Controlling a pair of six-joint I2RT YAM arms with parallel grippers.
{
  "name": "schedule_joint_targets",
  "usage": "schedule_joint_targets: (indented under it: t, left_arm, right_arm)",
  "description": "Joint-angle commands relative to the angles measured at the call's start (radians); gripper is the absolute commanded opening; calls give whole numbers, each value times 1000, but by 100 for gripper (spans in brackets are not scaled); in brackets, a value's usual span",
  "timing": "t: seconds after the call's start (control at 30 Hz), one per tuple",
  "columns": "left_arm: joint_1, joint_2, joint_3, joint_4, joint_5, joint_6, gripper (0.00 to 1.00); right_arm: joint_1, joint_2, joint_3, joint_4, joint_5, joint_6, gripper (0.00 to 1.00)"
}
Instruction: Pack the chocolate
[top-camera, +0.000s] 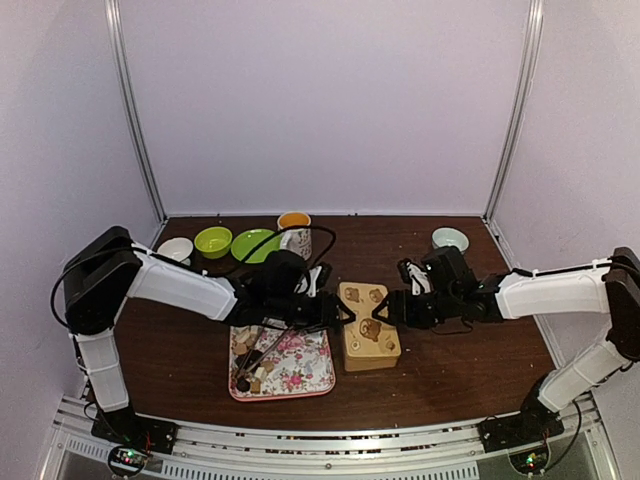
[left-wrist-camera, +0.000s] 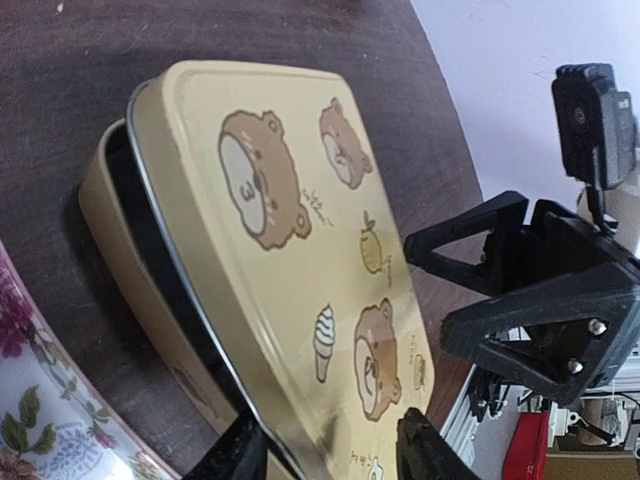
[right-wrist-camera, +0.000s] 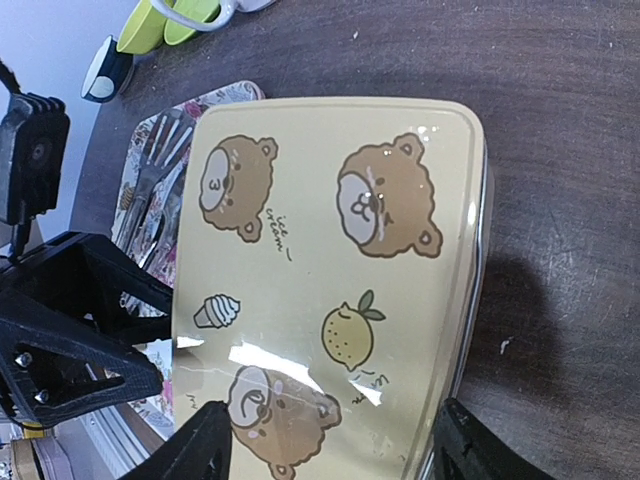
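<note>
The chocolate (top-camera: 245, 378), small dark and tan pieces, lies at the near left corner of a floral tray (top-camera: 300, 370), beside thin metal tongs (top-camera: 264, 350). A yellow tin (top-camera: 372, 352) stands right of the tray. Its bear-printed lid (top-camera: 365, 318) sits tilted on the base (left-wrist-camera: 108, 200), with a dark gap on one side. My left gripper (top-camera: 335, 312) is at the lid's left side. My right gripper (top-camera: 393, 310) is at the lid's right side. The inside of the tin is hidden.
At the back left stand a white bowl (top-camera: 176, 248), a green bowl (top-camera: 213, 241), a green plate (top-camera: 255, 244) and a mug (top-camera: 295, 232). A pale blue bowl (top-camera: 450, 238) is at the back right. The tray is close to the tin's left side.
</note>
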Motion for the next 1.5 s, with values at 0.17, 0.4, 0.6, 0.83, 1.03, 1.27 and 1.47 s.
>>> schedule_joint_targets:
  t: [0.17, 0.4, 0.6, 0.83, 1.03, 1.27, 1.47]
  left_arm:
    - [-11, -77, 47, 27, 15, 34, 39]
    - [-11, -64, 56, 6, 2, 42, 39]
    - [-15, -59, 61, -50, -19, 72, 40]
    - [-31, -36, 113, -127, -44, 111, 41]
    - [-31, -35, 117, -142, -43, 125, 41]
    - [-31, -36, 113, -146, -41, 128, 41]
    - [-31, -73, 113, -210, -79, 168, 42]
  right_arm:
    - [9, -62, 40, -29, 5, -23, 69]
    - [9, -70, 52, -82, 45, -54, 70]
    - [6, -125, 78, -186, 137, -109, 72]
    - [-14, -124, 70, -270, 237, -133, 76]
    - [-48, -104, 22, -289, 240, -129, 81]
    - [-61, -130, 10, -375, 334, -150, 94]
    - [-89, -161, -3, -459, 397, -186, 100]
